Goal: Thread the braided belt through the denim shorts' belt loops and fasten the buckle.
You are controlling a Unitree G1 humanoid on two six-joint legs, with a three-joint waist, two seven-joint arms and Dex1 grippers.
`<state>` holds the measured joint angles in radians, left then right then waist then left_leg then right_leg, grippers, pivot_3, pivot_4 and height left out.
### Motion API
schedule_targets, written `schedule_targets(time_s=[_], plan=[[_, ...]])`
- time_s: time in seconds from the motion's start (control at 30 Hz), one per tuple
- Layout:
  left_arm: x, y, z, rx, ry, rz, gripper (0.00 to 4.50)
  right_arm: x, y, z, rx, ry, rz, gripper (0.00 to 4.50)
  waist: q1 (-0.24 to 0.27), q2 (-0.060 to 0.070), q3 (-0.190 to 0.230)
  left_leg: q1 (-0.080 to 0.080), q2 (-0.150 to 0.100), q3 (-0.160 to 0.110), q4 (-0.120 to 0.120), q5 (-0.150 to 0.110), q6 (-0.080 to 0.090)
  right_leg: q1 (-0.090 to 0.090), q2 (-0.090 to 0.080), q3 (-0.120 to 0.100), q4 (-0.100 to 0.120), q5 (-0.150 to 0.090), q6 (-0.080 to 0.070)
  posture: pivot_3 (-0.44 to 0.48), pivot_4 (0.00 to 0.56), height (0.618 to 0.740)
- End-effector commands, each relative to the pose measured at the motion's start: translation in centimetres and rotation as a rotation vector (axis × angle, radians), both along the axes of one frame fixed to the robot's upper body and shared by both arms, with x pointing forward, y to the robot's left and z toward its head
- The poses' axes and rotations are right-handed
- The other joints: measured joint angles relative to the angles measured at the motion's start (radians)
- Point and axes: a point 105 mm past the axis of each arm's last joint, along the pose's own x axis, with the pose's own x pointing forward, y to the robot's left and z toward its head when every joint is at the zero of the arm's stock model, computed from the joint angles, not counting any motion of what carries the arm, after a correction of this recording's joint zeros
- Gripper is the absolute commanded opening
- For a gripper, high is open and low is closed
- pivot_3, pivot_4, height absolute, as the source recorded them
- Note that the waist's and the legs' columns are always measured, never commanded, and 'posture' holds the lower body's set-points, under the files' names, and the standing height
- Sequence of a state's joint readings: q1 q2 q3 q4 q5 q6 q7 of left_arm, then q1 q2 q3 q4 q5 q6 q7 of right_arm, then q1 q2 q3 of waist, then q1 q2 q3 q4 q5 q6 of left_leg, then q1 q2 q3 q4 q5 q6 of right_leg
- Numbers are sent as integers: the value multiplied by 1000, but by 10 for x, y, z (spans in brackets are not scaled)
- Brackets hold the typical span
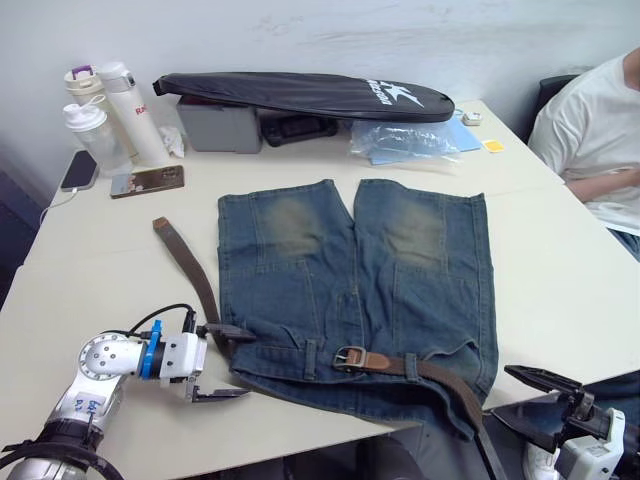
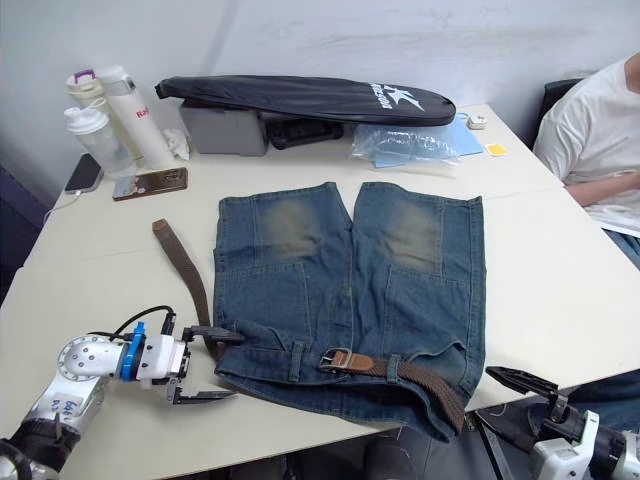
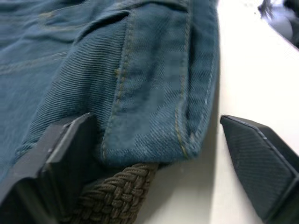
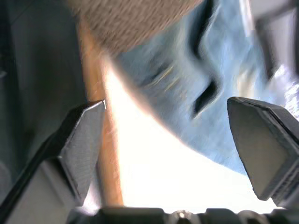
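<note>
- Grippers first: my left gripper [image 1: 212, 362] sits at the waistband's left corner, fingers spread, one finger touching the braided belt [image 1: 195, 275] where it dives under the denim, nothing clamped. My right gripper [image 1: 545, 400] hangs off the table's near edge, fingers apart, empty.
- Belt: one, soft woven braid, light and floppy, so I judge it buckles if pushed; better to pinch close to the denim and pull.
- Buckle [image 1: 349, 357]: one, rigid metal, lies on the waistband near the middle, looks not fastened.
- Belt loops [image 1: 311, 358]: I count two clearly along the waistband, maybe more hidden.
- Denim shorts [image 1: 350, 290]: one pair, limp heavy cloth, flat mid-table, waistband toward me; likely drags with the belt.
- Far end: belt tip [image 1: 160, 226] lies left of the shorts, free.
</note>
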<state>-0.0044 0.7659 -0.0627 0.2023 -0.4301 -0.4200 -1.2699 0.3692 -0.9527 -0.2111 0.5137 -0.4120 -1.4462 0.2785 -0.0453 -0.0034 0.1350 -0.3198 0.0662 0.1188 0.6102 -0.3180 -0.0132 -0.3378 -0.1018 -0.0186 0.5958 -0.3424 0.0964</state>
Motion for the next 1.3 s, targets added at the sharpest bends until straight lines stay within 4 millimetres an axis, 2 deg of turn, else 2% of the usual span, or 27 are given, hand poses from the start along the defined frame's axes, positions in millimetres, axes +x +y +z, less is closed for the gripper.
schedule_targets(time_s=[0.03, 0.17, 0.23, 0.33, 0.47, 0.57, 0.63, 0.77, 0.87, 0.93, 1.03, 1.2, 1.3], plan=[[-5, -2, 23, -91, 9, 49, 4438, 10, 22, 21, 92, -69, 30, 4500, -9, 2, 1, 0, 0, 0, 0, 0, -1, 0, 1, 0, 1, 0, 0, 0, 150, 740], [-22, 2, 40, -91, -12, 42, 4438, 20, 51, 44, 182, -108, 74, 4500, -9, 3, 2, -1, 2, 0, 0, -1, -2, 0, 3, 0, 1, 0, 0, 0, 150, 740], [-20, 8, 55, -112, -55, 89, 4438, 30, 62, 59, 230, -132, 73, 4500, -8, 3, 3, -1, 3, 0, 0, -1, -2, -1, 3, 0, 0, -1, -1, 0, 150, 740], [0, 9, 77, -169, -113, 189, 4438, 51, 71, 80, 306, -165, 23, 4500, -2, 4, 3, 0, 3, -1, 0, -1, -2, -1, 4, 0, -1, -2, -2, 0, 150, 740], [31, -17, 101, -271, -115, 247, 4438, 77, 84, 111, 400, -201, -21, 4500, 20, 4, 3, -2, 1, -2, 3, 0, -1, -1, 4, 0, -1, -1, -1, 0, 150, 740], [47, -35, 115, -333, -113, 265, 4438, 83, 91, 135, 439, -250, -14, 4500, 23, 7, 2, -3, -1, -4, 3, 0, -3, -2, 4, 0, 0, 2, 4, 0, 150, 740], [52, -45, 119, -352, -106, 261, 4438, 82, 96, 142, 424, -250, -2, 4500, 22, 8, 1, -5, 0, -4, 2, 1, -5, -3, 5, 1, -1, 2, 4, 0, 150, 740], [52, -52, 114, -347, -76, 251, 4438, 70, 94, 131, 369, -182, -13, 4500, 20, 9, 1, -5, 1, -3, 1, 1, -7, -4, 9, 1, -4, 2, 4, 0, 150, 740], [49, -52, 105, -313, -46, 225, 4438, 52, 83, 113, 341, -112, -37, 4500, 23, 8, 1, -6, 0, -2, 0, 1, -7, -4, 10, 1, -5, 2, 4, 0, 150, 740], [56, -51, 102, -291, -43, 241, 4438, 49, 75, 110, 344, -97, -80, 4500, 25, 6, 2, -6, 0, -2, 1, 0, -7, -4, 14, 1, -6, 2, 5, 0, 150, 740], [73, -54, 92, -222, -12, 287, 4438, 61, 62, 104, 379, -30, -179, 4500, 20, 1, 6, -4, -1, 0, 3, 0, -5, -1, 15, 6, -6, 2, 6, 0, 150, 740], [103, -71, 87, -176, 96, 384, 4438, 105, 48, 95, 611, 212, -439, 4500, 19, 1, 6, -5, -1, 1, 3, 2, -1, -2, 9, 10, -6, 2, 5, 0, 150, 740], [132, -85, 90, -166, 159, 487, 4438, 135, 48, 91, 806, 428, -590, 4500, 21, 1, 5, -5, -1, -2, 3, 4, -4, -5, 9, 9, 0, 3, 6, 0, 150, 740]])
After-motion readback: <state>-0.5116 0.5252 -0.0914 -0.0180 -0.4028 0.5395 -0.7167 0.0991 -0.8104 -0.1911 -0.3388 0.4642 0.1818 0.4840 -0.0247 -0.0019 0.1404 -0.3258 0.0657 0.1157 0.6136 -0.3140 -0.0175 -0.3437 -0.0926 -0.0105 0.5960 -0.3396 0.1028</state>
